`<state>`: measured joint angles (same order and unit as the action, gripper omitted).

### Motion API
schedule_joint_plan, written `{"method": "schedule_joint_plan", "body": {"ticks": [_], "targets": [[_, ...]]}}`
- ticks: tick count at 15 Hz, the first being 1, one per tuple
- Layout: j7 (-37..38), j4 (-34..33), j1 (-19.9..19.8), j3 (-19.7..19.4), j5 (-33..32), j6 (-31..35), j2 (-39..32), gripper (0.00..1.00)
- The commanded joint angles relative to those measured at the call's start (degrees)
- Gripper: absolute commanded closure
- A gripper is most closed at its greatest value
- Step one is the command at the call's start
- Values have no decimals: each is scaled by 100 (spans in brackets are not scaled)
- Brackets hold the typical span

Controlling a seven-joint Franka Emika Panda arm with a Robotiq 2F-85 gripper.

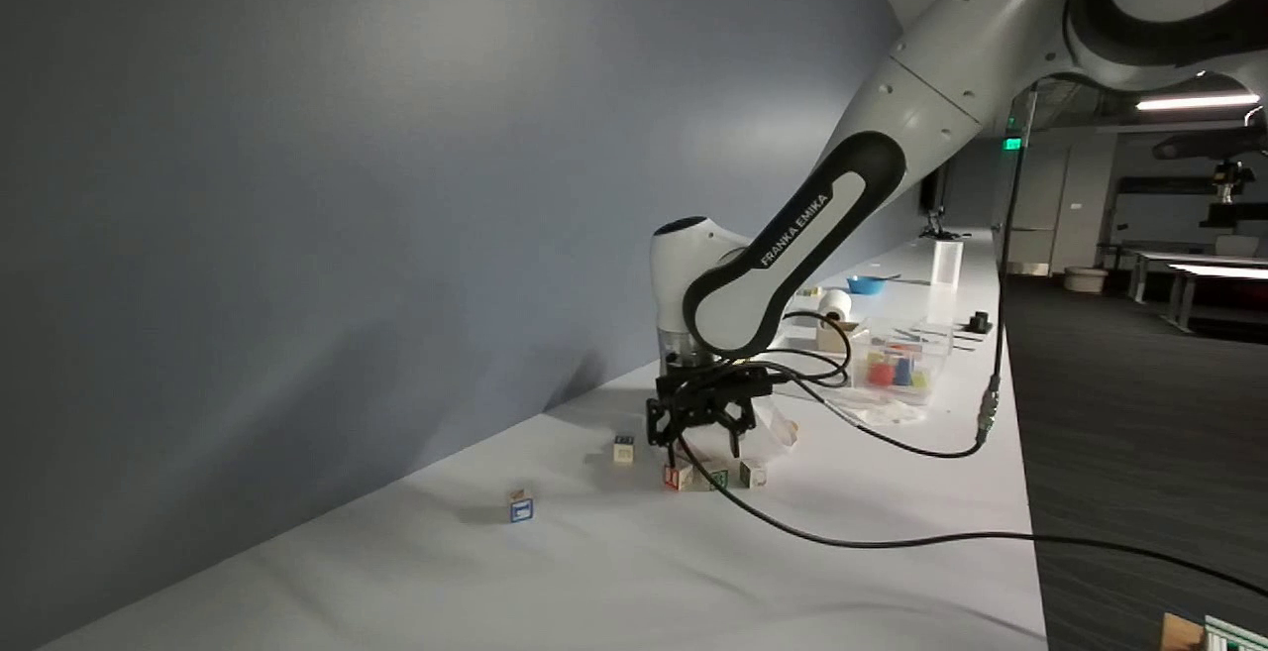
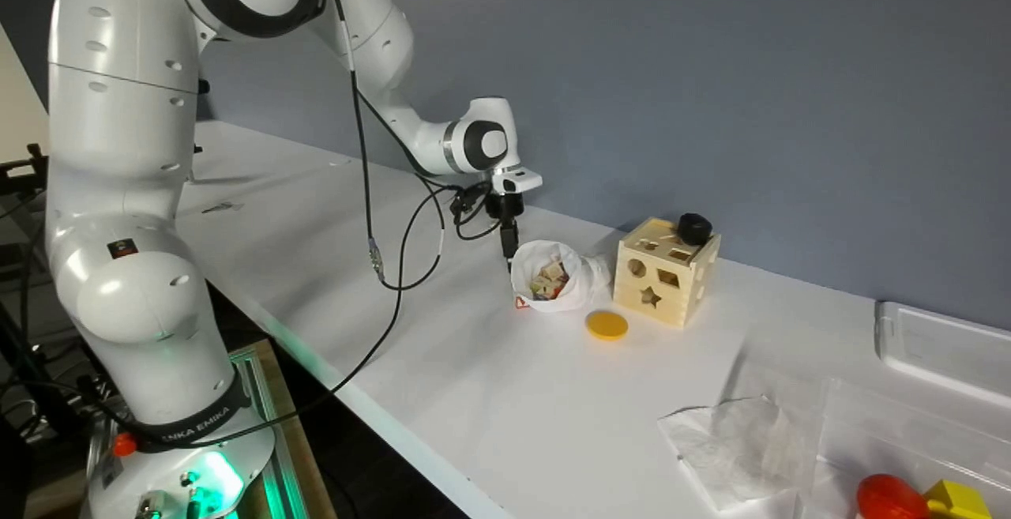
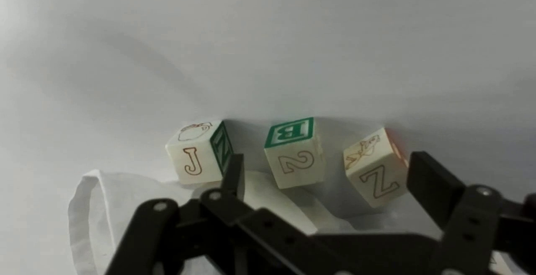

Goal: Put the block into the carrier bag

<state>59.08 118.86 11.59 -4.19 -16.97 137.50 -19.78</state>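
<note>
The white carrier bag [image 2: 583, 286] lies on its side with several blocks [image 2: 550, 278] in its mouth. It also shows in the wrist view [image 3: 134, 195], partly behind my gripper. My gripper [image 3: 328, 160] is open and empty, pointing down beside the bag [image 1: 768, 438]. In the wrist view, three letter blocks sit in a row beyond the fingertips: a J block [image 3: 194, 160], a green B block [image 3: 295, 160] and a Z block [image 3: 377, 174]. The B and Z blocks appear between the fingers; the J block is left of the left finger. Two more blocks [image 1: 623, 450] [image 1: 521, 506] stand apart.
A wooden shape-sorter box [image 2: 659, 278] with a black piece on top stands beside the bag. A yellow disc [image 2: 606, 325] lies before it. A clear bin [image 2: 869, 424] and a crumpled sheet [image 2: 727, 448] lie farther off. A black cable [image 1: 872, 543] hangs from the arm; a grey wall [image 1: 347, 185] borders the table.
</note>
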Motion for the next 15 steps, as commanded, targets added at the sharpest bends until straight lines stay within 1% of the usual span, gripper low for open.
{"method": "schedule_joint_plan", "body": {"ticks": [1,5,10,11,15], "targets": [[203,188,12,-3,-48,276,22,0],[284,254,38,-41,-84,446,-40,0],[383,327,80,-125,-289,632,-31,0],[364,373,67,-130,-304,741,-20,0],[256,635,31,-175,-266,1559,-24,0]]}}
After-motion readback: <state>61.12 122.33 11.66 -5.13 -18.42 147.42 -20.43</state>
